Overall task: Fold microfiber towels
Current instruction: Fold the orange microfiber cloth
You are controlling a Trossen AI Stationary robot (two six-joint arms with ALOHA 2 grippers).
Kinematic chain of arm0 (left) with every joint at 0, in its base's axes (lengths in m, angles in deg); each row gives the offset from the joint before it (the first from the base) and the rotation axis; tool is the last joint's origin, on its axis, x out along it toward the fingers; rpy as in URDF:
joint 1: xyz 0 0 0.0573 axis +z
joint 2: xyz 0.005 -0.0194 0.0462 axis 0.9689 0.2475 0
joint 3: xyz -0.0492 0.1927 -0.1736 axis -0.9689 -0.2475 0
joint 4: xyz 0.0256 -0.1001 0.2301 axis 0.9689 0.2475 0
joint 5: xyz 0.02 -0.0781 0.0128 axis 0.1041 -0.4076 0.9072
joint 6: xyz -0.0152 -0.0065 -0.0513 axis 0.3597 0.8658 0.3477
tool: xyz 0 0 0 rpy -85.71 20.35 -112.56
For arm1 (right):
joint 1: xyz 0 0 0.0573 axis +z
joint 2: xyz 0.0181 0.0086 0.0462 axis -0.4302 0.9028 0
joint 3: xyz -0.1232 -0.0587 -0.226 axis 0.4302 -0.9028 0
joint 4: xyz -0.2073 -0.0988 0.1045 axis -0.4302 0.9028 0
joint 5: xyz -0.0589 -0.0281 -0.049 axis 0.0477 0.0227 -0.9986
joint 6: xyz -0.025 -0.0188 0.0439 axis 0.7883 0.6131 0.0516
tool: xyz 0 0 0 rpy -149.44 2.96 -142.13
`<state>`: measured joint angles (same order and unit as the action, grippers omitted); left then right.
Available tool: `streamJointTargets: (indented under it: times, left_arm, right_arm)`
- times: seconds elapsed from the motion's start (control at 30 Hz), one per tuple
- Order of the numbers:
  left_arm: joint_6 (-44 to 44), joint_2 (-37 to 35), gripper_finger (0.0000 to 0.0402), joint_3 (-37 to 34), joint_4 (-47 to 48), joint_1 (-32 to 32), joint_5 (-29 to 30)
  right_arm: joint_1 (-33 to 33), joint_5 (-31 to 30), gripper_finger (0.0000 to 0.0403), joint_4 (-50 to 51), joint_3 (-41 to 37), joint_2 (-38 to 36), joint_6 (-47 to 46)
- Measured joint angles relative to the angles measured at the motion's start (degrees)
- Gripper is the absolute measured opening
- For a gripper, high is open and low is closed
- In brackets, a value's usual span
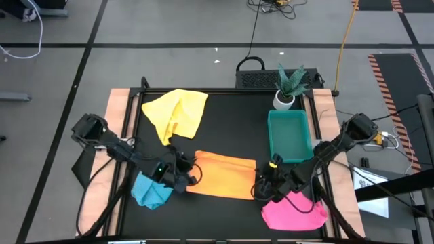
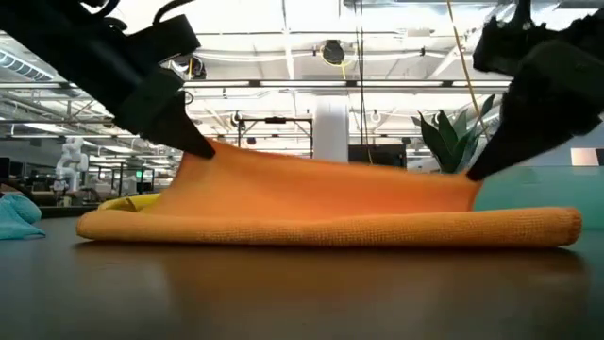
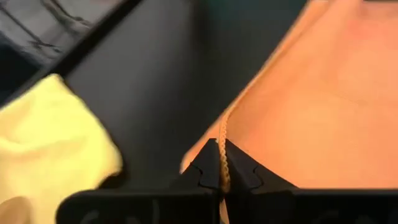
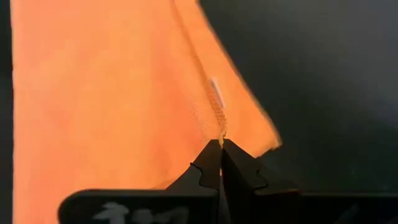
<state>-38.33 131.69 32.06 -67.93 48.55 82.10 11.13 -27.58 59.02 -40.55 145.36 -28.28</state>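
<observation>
Black desk [image 1: 230, 129]: orange towel [image 1: 220, 175] half-folded, left tool [image 1: 182, 175] and right tool [image 1: 266, 184] each pinching an edge, raised.

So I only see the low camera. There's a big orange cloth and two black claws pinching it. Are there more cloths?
Observer: Yes. A crumpled yellow microfiber towel lies farther back on the black table.
Operator: Any other colours?
Observer: A light blue microfiber towel sits by the left gripper, and a pink microfiber towel by the right gripper.
Operator: What's the green thing behind?
Observer: A green plastic tray, beside a small potted plant.
Operator: Where do the claws pinch?
Observer: Each is shut on the stitched hem of the orange microfiber towel.
</observation>
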Motion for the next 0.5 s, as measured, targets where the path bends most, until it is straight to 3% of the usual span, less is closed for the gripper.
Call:
streamJointTargets:
  times: [0.1,0.23,0.43,0.5]
  left_arm:
    - [-2.0,-0.2,0.0010,1.1,-1.0,-1.1,-5.0]
    - [-4.6,-1.6,0.0004,4.3,-2.5,-5.2,-13.2]
    - [-6.1,-4.5,0.0011,9.0,-3.2,-13.9,-23.8]
    - [-4.5,-4.6,0.0005,10.0,-5.6,-15.7,-25.1]
  right_arm:
    - [0.9,2.8,0.0000,-2.2,0.4,-0.2,2.3]
    - [4.7,11.8,0.0000,-8.1,2.4,-1.8,7.4]
    - [12.9,27.6,0.0000,-28.5,2.8,-3.4,19.0]
    - [15.2,28.3,0.0000,-33.7,2.9,-3.4,23.8]
